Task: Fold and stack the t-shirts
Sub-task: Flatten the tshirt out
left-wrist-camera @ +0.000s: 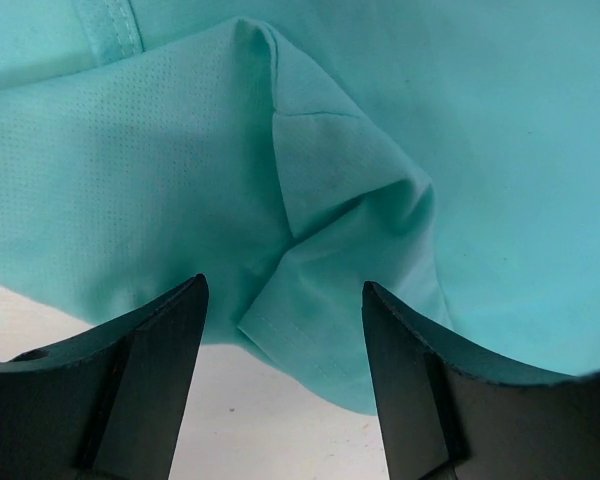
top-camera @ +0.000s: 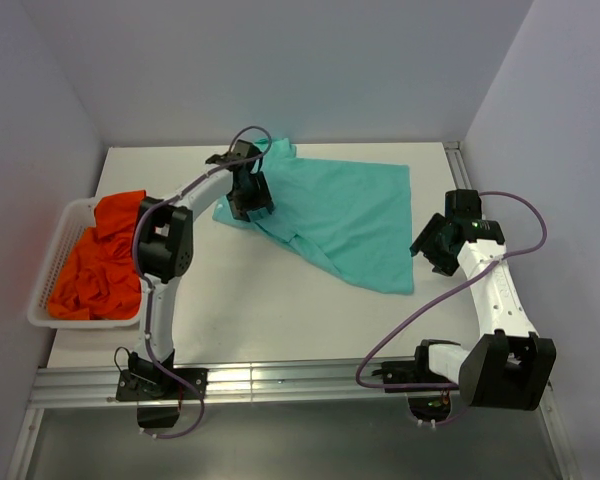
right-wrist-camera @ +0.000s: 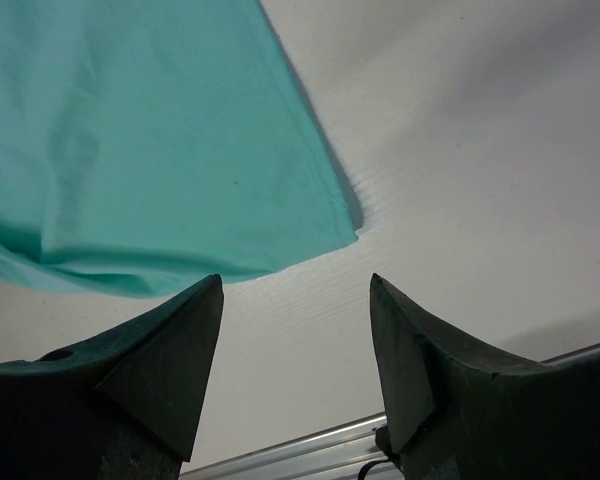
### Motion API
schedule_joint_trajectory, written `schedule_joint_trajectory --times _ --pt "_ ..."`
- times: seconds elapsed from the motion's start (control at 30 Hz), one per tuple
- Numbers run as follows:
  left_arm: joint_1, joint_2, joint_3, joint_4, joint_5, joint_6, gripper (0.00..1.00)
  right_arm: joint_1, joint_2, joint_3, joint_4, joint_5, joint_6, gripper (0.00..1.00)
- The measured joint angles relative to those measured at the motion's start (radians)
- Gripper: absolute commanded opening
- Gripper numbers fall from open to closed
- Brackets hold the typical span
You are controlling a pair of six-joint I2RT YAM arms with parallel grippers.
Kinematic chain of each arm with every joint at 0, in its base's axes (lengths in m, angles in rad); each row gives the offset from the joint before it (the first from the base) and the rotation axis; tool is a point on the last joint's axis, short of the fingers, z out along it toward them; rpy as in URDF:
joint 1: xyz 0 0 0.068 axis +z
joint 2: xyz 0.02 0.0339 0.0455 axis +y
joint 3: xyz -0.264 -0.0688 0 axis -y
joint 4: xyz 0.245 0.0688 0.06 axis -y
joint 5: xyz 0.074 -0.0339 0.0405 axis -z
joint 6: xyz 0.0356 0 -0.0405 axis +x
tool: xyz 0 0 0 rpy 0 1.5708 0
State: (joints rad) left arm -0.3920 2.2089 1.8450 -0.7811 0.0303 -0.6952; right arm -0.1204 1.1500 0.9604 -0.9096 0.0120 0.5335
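Observation:
A teal-green t-shirt [top-camera: 345, 215] lies partly folded and rumpled on the white table, its hem toward the right. My left gripper [top-camera: 248, 198] hovers over the shirt's left sleeve [left-wrist-camera: 310, 320]; its jaws stand open around the sleeve's stitched edge without touching it. My right gripper [top-camera: 430, 245] sits just off the shirt's right edge, jaws open over bare table, with the shirt's corner [right-wrist-camera: 335, 230] ahead of the fingertips [right-wrist-camera: 205, 295]. Orange-red t-shirts [top-camera: 100, 260] are heaped in a basket at the left.
The white slatted basket [top-camera: 42, 300] stands at the table's left edge against the wall. An aluminium rail [top-camera: 300, 380] runs along the near edge. Walls close in the back and both sides. Purple cables loop from both arms.

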Motion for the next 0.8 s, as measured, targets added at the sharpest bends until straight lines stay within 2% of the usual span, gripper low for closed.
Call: schedule_joint_trajectory --times 0.37,0.8 --pt "0.0 -0.043 -0.161 0.088 0.032 -0.001 0.68 0.0 0.0 0.0 0.0 0.004 0.0 0.67" --pt "-0.028 -0.042 -0.108 0.062 0.034 -0.001 0.67 0.0 0.0 0.0 0.001 0.004 0.0 0.67"
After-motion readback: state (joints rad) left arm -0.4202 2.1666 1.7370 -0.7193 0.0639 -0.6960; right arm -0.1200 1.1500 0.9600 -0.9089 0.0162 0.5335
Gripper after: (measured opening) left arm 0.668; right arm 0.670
